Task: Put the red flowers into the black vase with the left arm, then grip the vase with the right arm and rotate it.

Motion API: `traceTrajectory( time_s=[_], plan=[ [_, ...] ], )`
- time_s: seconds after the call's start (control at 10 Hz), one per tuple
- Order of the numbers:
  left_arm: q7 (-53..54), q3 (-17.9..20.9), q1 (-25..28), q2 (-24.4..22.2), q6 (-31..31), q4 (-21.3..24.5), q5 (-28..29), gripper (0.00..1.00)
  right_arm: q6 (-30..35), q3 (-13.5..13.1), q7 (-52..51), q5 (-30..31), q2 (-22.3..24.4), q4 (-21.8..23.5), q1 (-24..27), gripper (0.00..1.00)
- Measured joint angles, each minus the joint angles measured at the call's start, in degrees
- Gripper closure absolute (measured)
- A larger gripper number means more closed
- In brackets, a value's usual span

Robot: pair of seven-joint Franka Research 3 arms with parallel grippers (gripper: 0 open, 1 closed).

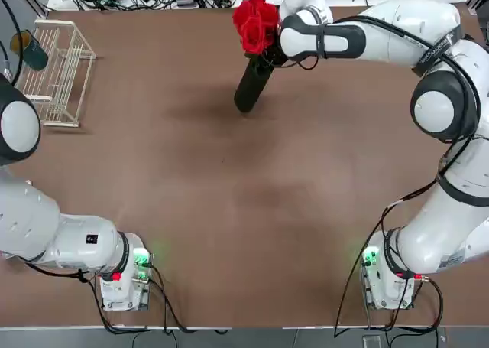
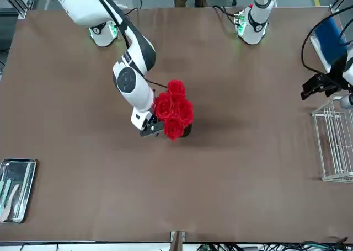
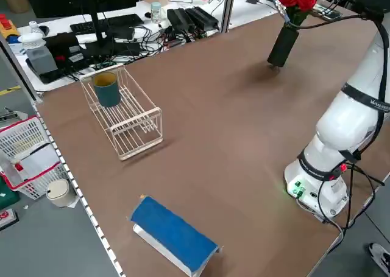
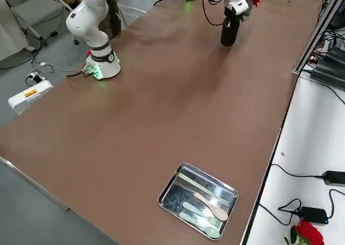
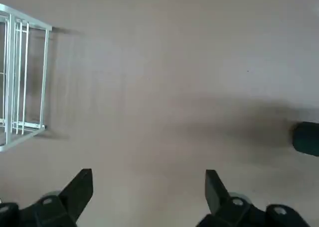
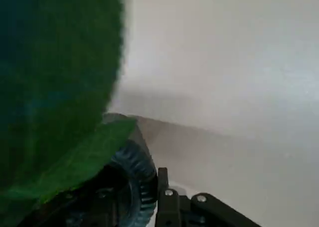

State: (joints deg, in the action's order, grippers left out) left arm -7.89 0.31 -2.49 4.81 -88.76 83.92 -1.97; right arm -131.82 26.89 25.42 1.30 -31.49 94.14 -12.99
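Roses (image 1: pixel 256 23) sit in the vase (image 1: pixel 253 86) at the table's far side. Right hand (image 2: pixel 153 128) is clenched on the vase; turn slowly, upright. Left hand (image 5: pixel 148 192) hangs released.

Brown table (image 1: pixel 229 210); cluttered desk with cables (image 3: pixel 122 27) beside it; grey floor (image 4: pixel 21 40).

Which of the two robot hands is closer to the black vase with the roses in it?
The right. The right gripper is shut on the black vase, just under the red flowers. The left gripper hangs open far off, near the wire rack.
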Motion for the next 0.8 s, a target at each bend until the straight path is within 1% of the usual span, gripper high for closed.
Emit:
traceTrajectory(
  time_s=[0.1,0.2,0.3,0.5,0.6,0.7,0.8],
  plan=[
    [0.1,0.1,1.2,-0.2,0.6,-0.4,-0.2,0.0,1.7,0.0,0.0,1.1,0.0,-0.6,-0.1,0.81],
    [0.4,0.1,2.3,-0.3,1.0,-1.0,-0.3,0.0,3.5,0.1,0.0,3.7,0.0,-1.3,-0.2,0.8],
    [0.5,0.1,2.6,-0.3,1.2,-1.5,-0.3,0.0,5.0,0.3,0.0,7.7,0.0,-1.8,-0.3,0.8],
    [0.5,0.1,2.5,-0.3,2.3,-1.5,-0.6,0.0,5.9,1.4,-0.1,15.9,0.1,-2.0,-0.3,0.8],
    [0.5,0.0,2.4,-0.3,3.1,-1.5,-0.6,0.0,5.9,1.8,-1.1,20.2,0.1,-2.0,-0.3,0.8],
    [0.5,-0.1,2.2,-0.2,3.4,-1.5,-0.6,0.0,5.9,1.9,-3.7,23.2,0.1,-2.0,-0.3,0.8],
    [0.5,-0.1,1.9,-0.2,3.4,-1.5,-0.5,0.0,5.9,1.9,-7.7,24.6,0.1,-2.2,-0.3,0.8]
  ],
)
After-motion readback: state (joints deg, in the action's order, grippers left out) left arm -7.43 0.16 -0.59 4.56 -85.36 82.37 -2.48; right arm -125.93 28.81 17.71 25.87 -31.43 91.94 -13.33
